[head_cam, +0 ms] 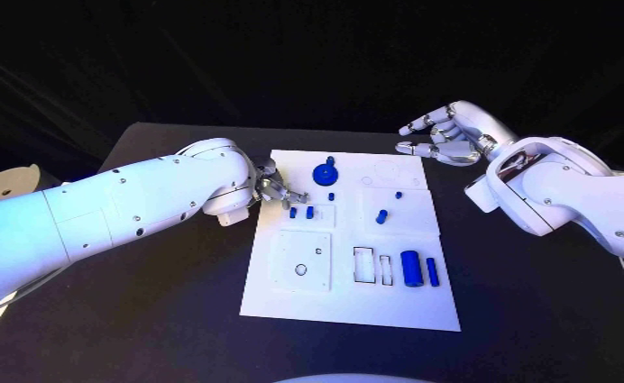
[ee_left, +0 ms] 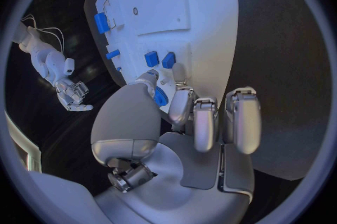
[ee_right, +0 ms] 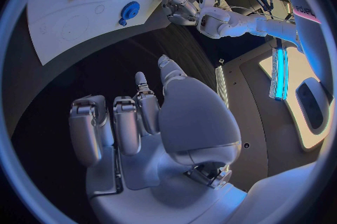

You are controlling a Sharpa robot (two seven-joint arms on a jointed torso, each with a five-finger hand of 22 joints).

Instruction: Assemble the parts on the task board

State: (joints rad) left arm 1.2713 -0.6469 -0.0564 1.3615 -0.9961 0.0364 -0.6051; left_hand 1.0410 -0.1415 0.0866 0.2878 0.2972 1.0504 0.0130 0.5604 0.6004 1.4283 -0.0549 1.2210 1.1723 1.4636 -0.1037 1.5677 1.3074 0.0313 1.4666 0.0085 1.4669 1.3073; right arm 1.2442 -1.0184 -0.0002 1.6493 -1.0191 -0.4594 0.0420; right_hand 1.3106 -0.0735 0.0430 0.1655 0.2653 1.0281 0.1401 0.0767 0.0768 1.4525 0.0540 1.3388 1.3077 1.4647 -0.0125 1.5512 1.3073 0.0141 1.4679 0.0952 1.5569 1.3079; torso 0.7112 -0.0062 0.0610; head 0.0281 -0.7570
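The task board (head_cam: pixel 351 302) lies nearest; at its left edge the left hand (head_cam: pixel 274 190) reaches, empty, toward 2 small blue parts (head_cam: pixel 302 213); beyond its far right corner the right hand (head_cam: pixel 442 138) waits, loosely open

Dim bluish light, black surroundings, fisheye bending

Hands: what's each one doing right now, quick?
Left hand: over the task board, whether it holds a part cannot be told.
Right hand: open, holding nothing, off the board.
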